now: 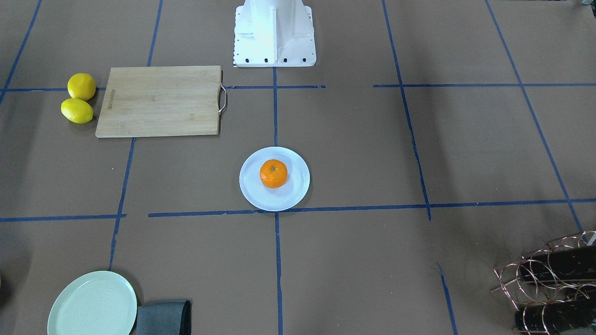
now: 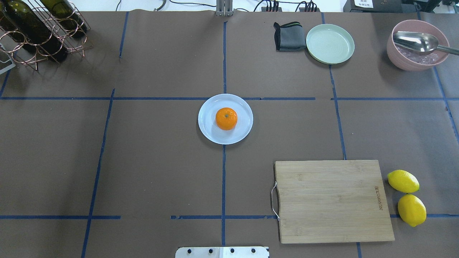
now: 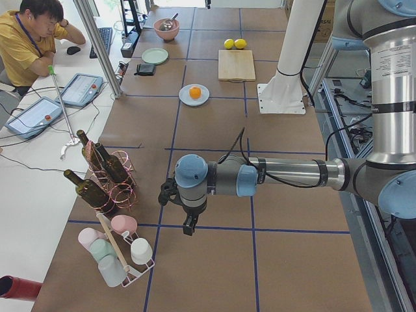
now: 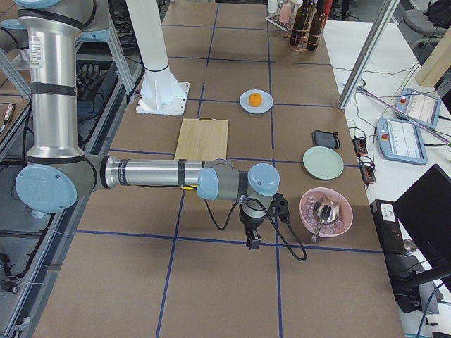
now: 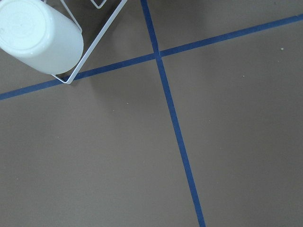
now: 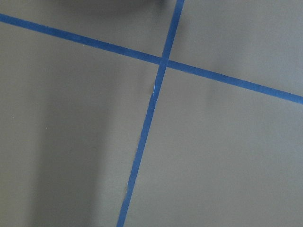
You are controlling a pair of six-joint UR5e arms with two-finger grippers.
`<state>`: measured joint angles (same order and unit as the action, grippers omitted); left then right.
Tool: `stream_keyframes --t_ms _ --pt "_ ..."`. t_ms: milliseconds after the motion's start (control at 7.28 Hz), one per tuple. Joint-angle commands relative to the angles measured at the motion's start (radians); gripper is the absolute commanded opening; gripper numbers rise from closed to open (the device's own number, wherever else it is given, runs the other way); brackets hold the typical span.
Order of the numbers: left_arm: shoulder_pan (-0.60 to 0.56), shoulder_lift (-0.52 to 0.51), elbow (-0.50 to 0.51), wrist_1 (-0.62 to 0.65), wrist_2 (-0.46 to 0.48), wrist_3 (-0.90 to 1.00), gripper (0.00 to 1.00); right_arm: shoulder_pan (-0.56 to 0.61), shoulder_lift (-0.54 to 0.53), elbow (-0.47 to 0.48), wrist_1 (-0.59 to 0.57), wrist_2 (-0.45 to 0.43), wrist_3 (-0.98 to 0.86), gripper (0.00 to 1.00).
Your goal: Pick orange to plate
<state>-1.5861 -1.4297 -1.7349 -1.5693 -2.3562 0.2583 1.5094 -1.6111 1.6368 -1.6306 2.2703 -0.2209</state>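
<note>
The orange (image 2: 226, 118) rests stem-up in the middle of the pale bluish-white plate (image 2: 208, 129) at the table's centre, also seen in the front view as orange (image 1: 273, 173) on plate (image 1: 253, 191). Neither gripper is near it. My left gripper (image 3: 189, 225) hangs over the table's far left end beside the cup rack. My right gripper (image 4: 251, 239) hangs near the pink bowl at the right end. Both show only in the side views, so I cannot tell whether they are open or shut. The wrist views show only taped table and, in the left one, a white cup on its rack.
A wooden cutting board (image 2: 333, 200) lies near the base, two lemons (image 2: 403, 181) beside it. A mint-green plate (image 2: 330, 43), grey cloth (image 2: 288, 36) and pink bowl with spoon (image 2: 416, 50) stand far right. A bottle rack (image 2: 39, 32) stands far left, with a cup rack (image 3: 117, 253) beyond it.
</note>
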Motion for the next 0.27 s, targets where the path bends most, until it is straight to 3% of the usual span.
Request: stream_keyframes --t_ms 0,137 --pt "0.000 -0.002 0.000 0.000 0.000 0.001 1.00 0.000 -0.001 -0.002 0.000 0.000 0.000 1.00" --pt "0.000 -0.002 0.000 0.000 0.000 -0.001 1.00 0.000 0.000 0.000 0.000 0.000 0.000 1.00"
